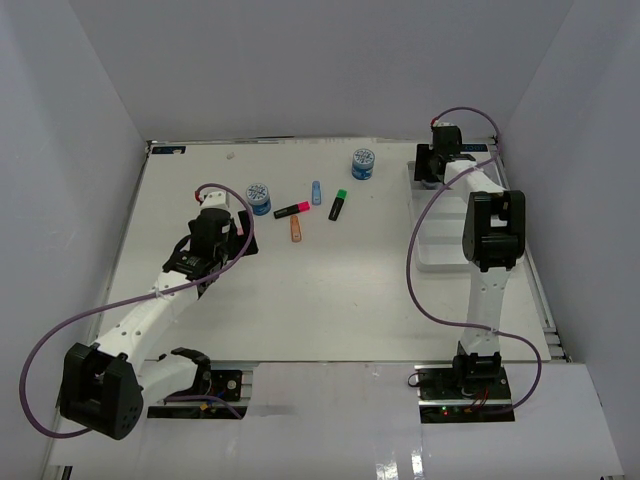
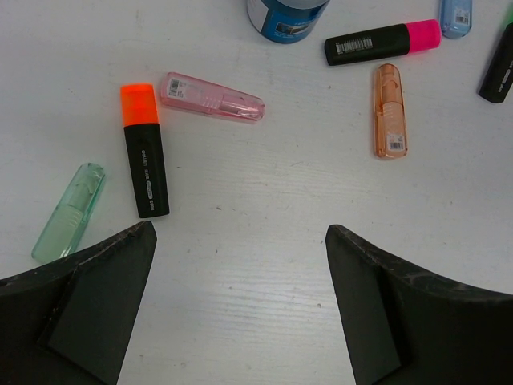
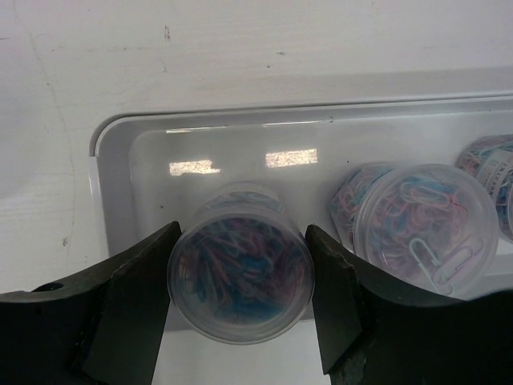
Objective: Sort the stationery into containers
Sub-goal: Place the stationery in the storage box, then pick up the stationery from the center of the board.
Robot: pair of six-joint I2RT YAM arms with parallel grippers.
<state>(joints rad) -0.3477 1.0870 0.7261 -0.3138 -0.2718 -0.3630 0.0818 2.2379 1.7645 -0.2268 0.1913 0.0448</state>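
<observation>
**Stationery: clear jar (image 3: 239, 281) between open jaws at a corner of the white tray (image 3: 112, 152)**

The right pincer (image 3: 242, 241) was open around the clear jar of coloured paper clips, inside a corner of the white tray. A second jar (image 3: 425, 224) sat just beside it. The tray lay along the surface's (image 2: 256, 184) right edge. The left pincer (image 2: 239, 233) hung spread wide over the surface's left half. Just beyond its fingers lay an orange-capped black highlighter (image 2: 144, 156), a pastel pink highlighter (image 2: 212, 97) and a pastel green highlighter (image 2: 69, 212).

the left arm (image 1: 150, 310) and right arm (image 1: 487, 290) had white links and boxy black joint housings. a thin purple cable (image 1: 409, 262) looped loosely beside each one. the jaws were matte black wedges with scuffed, dusty edges.
</observation>
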